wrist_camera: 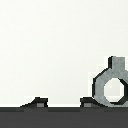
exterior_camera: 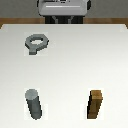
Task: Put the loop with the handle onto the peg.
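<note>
The loop with the handle [exterior_camera: 36, 43] is a flat grey ring lying on the white table at the exterior view's far left, its stubby handle pointing toward the near side. The peg [exterior_camera: 34, 103] is an upright grey cylinder at the near left. My gripper [wrist_camera: 62, 103] hangs high over the table's far edge; only its two dark fingertips [wrist_camera: 37, 102] show in the wrist view, spread apart with nothing between them. The loop [wrist_camera: 114, 85] also shows in the wrist view, just beyond one fingertip and apart from it.
A brown wooden block [exterior_camera: 96, 104] stands upright at the exterior view's near right. The arm's body [exterior_camera: 62, 9] shows above the table's far edge [exterior_camera: 64, 25].
</note>
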